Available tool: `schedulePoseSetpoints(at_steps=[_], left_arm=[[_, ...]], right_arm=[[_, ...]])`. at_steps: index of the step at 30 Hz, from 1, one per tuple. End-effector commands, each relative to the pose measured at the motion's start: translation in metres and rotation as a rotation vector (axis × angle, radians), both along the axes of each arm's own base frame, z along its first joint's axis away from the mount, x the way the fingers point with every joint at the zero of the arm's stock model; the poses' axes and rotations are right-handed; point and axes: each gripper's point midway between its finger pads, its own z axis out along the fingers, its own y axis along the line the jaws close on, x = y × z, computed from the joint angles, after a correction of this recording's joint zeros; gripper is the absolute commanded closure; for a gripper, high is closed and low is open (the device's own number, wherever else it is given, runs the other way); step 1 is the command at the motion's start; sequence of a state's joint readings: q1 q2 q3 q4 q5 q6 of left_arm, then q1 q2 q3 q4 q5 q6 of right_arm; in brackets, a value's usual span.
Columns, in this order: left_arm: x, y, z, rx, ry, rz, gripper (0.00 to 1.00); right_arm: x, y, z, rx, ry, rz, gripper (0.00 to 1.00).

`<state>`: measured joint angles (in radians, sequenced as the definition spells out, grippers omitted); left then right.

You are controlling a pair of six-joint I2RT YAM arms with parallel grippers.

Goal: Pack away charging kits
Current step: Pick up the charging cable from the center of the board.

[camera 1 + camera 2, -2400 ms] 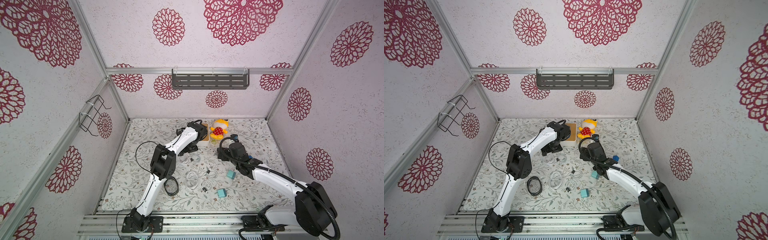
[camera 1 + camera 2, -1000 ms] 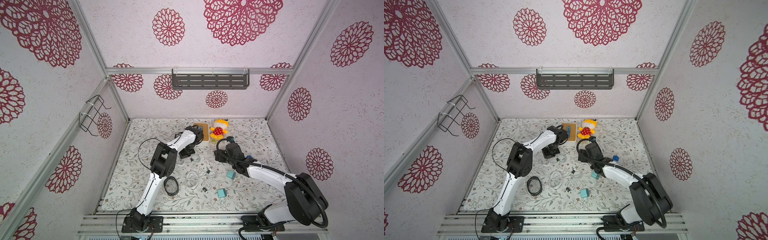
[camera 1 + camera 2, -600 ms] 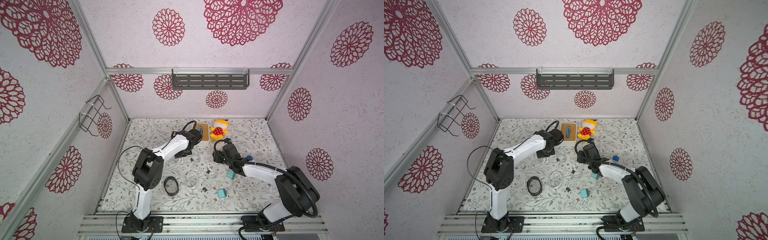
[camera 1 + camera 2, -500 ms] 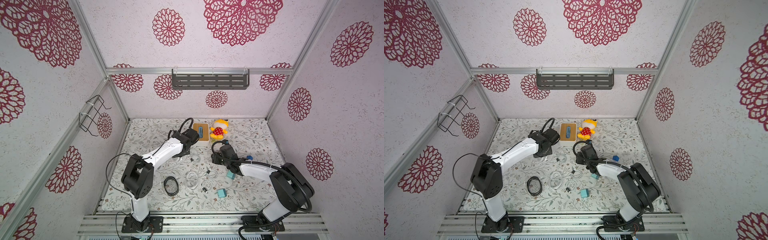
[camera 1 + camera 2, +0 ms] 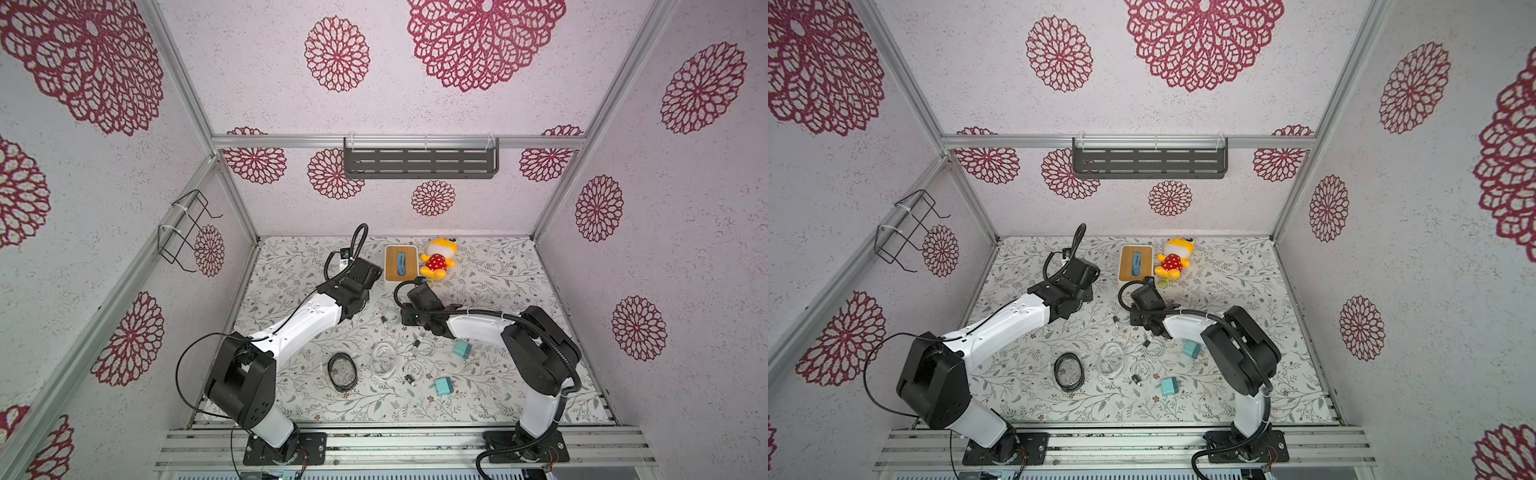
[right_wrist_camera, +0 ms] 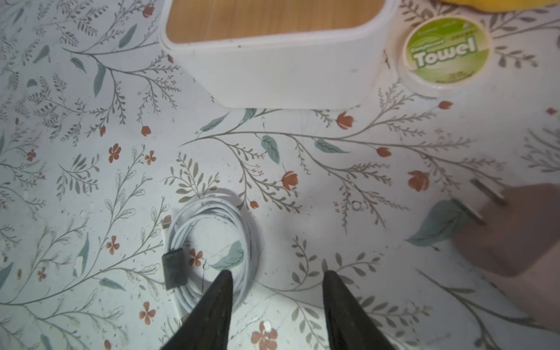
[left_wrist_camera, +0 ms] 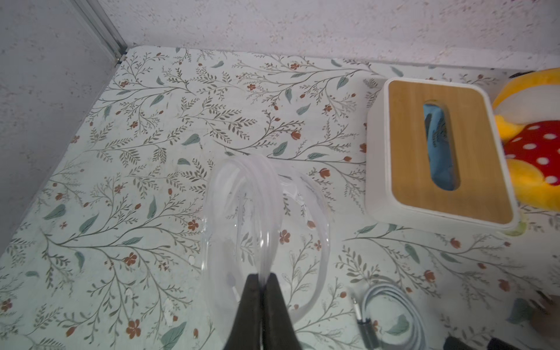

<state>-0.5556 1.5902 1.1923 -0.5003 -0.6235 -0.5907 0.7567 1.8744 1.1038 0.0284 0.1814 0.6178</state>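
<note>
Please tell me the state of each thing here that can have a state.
Left gripper: shut on the clear coil.
Right gripper: open, over the edge of the coiled white cable.
Coiled white cable: strapped, lying flat.
Pink adapter: on its side, prongs showing.
White box: wooden lid on.
Teal adapters: both lying loose, unpacked.

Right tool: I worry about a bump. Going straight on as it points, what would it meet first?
Either the bare table, just ahead of the right tool, or the white box, its near wall farther on; depth is unclear, so I can't tell which it would touch first.
</note>
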Motion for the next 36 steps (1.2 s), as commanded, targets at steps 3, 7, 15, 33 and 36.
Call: schedulePoseSetpoints(at_steps=[3, 7, 15, 33, 36], left_arm=[[-0.004, 0.027, 0.041, -0.083, -0.156, 0.031, 1.00], [-0.009, 0.036, 0.045, -0.060, -0.192, 0.037, 1.00], [-0.011, 0.022, 0.045, -0.147, -0.202, -0.047, 1.00], [-0.005, -0.018, 0.032, -0.287, -0.139, -0.217, 1.00], [-0.004, -0.034, 0.027, -0.339, -0.112, -0.283, 1.00]], right_arm=[[-0.004, 0.010, -0.003, -0.147, -0.009, 0.040, 0.50], [-0.005, 0.008, -0.015, -0.213, 0.007, 0.051, 0.51], [-0.002, 0.006, -0.029, -0.284, 0.036, 0.045, 0.62], [-0.002, -0.007, -0.006, -0.247, -0.023, -0.022, 1.00], [-0.004, -0.020, 0.017, -0.228, -0.066, -0.065, 1.00]])
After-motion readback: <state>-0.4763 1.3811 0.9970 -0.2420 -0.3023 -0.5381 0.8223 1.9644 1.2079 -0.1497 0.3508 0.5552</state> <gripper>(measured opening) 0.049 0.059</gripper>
